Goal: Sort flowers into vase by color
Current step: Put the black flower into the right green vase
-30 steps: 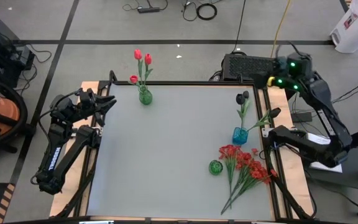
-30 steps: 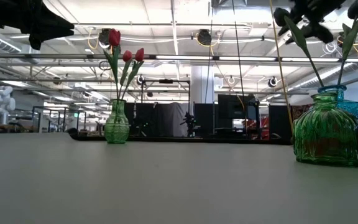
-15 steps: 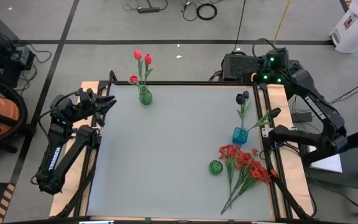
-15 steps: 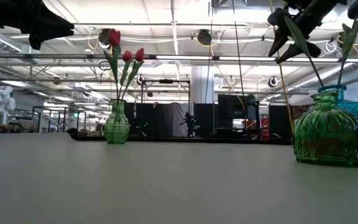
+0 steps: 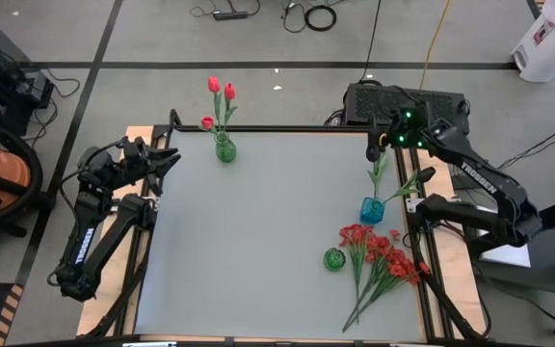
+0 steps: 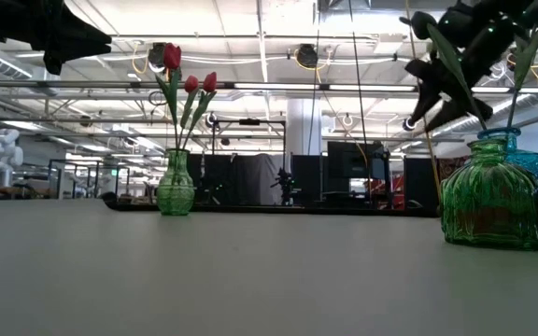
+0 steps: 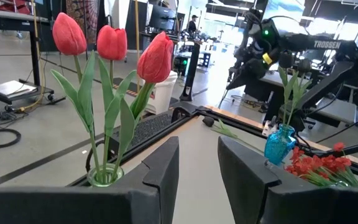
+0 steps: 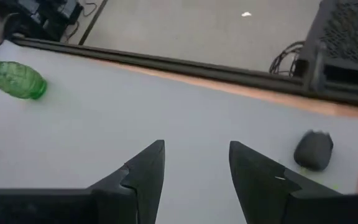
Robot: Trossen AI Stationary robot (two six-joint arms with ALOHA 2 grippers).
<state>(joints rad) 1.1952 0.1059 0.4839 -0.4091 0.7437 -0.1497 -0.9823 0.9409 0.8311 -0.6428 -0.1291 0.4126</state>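
Note:
Three red tulips (image 5: pixel 218 94) stand in a green vase (image 5: pixel 224 148) at the far left; they also fill the left wrist view as tulips (image 7: pixel 110 43). Two black tulips (image 5: pixel 374 151) stand in a blue vase (image 5: pixel 371 209) at the right. A bunch of red blossoms (image 5: pixel 385 256) lies flat on the table beside a second green vase (image 5: pixel 333 258). My right gripper (image 5: pixel 379 142) hangs open, slanting down, just above a black bud (image 8: pixel 314 150). My left gripper (image 5: pixel 170 159) waits open at the left edge, level.
A dark keyboard-like box (image 5: pixel 393 101) sits beyond the far right corner. The table's raised black rail (image 8: pixel 166 62) runs along the far edge. In the low view the near green vase (image 6: pixel 493 201) stands in front of the blue vase (image 6: pixel 526 154).
My right gripper has come down from high beyond the far right corner, moving toward the table's left and toward the black tulips, and has tipped more steeply downward. Its fingers stay apart. The flowers and vases have kept still.

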